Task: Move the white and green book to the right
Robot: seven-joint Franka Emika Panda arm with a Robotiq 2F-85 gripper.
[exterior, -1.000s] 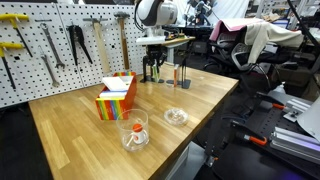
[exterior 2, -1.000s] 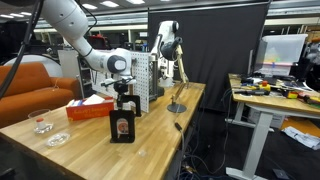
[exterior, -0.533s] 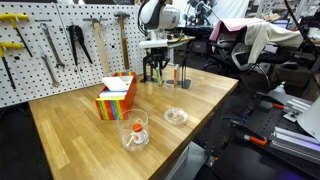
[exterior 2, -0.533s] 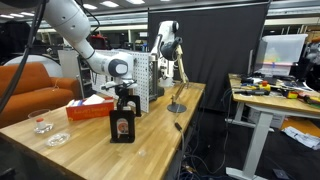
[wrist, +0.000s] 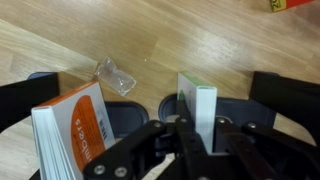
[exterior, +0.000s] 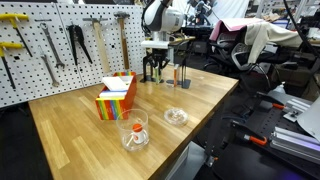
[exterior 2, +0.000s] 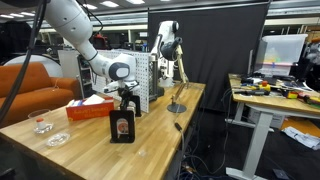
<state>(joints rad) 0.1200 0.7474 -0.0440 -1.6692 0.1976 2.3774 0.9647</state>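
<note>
Barely anything shifts versus a second ago: arm nudges slightly, hand [wrist: 197,140] stays low at the counter's [exterior: 80,125] back edge. Wrist view: fingers [wrist: 270,90] closed on the white and green book [wrist: 197,108], which is held upright on edge right between them. Book's long axis runs along the finger gap, so the fingers hold it across its thickness. Orange and white book [wrist: 70,130] stands just beside it. Rainbow box [exterior: 116,96] and glass [exterior: 135,130] sit close together.
</note>
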